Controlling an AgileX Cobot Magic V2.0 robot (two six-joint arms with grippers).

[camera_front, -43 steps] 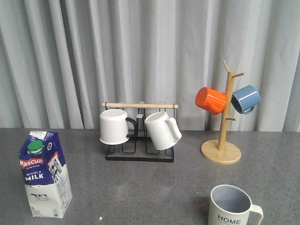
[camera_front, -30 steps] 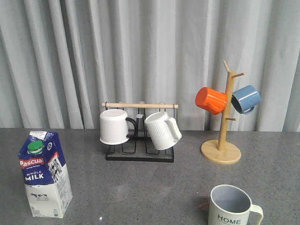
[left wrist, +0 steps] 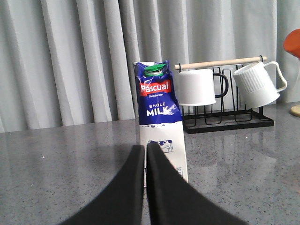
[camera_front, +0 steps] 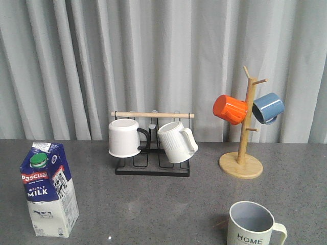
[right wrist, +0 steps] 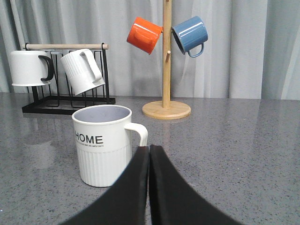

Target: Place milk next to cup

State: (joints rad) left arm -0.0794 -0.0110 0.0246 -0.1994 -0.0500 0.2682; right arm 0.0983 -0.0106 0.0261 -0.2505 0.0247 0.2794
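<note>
The milk carton (camera_front: 48, 191), blue on top with a white base and green cap, stands upright at the front left of the table. It also shows in the left wrist view (left wrist: 160, 119), a short way beyond my left gripper (left wrist: 145, 149), which is shut and empty. The cream "HOME" cup (camera_front: 253, 226) stands at the front right. In the right wrist view the cup (right wrist: 104, 143) stands just ahead of my right gripper (right wrist: 149, 150), which is shut and empty near its handle. Neither gripper shows in the front view.
A black rack with a wooden bar (camera_front: 152, 153) holds a plain white mug (camera_front: 124, 137) and a ribbed white mug (camera_front: 177, 141) at the back middle. A wooden mug tree (camera_front: 241, 158) with an orange mug (camera_front: 229, 109) and a blue mug (camera_front: 268, 107) stands at the back right.
</note>
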